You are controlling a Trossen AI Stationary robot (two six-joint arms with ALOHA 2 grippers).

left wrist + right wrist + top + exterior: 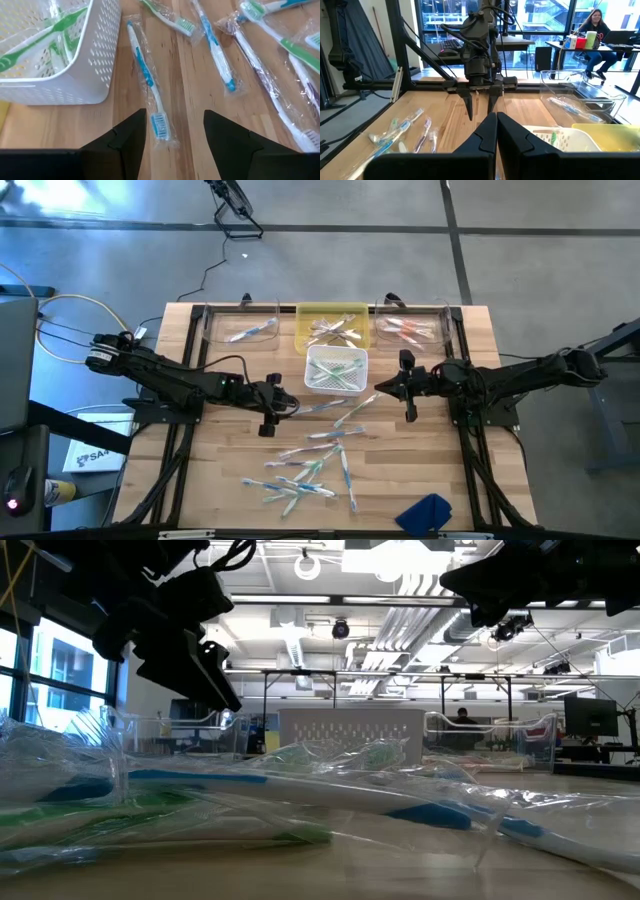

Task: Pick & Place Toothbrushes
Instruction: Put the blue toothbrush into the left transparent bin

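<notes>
Several wrapped toothbrushes (310, 465) lie flat and scattered on the wooden table, from its middle toward the near edge. My left gripper (175, 135) hangs open, slanting down, just above a blue-and-white toothbrush (147, 80) whose bristle head (160, 125) lies beside one finger; I see no touch. This brush lies next to the white basket (95, 75), which holds green toothbrushes. In the high view the left gripper (285, 402) is left of centre. My right gripper (496, 131) is shut and empty, held level above the table at the basket's right (385, 390).
A yellow bin (332, 325) stands behind the white basket (336, 370), with clear bins to its left (240, 328) and right (412, 328), each holding toothbrushes. A blue cloth (425, 512) lies at the near right. A person sits at a desk (595, 22) beyond the table.
</notes>
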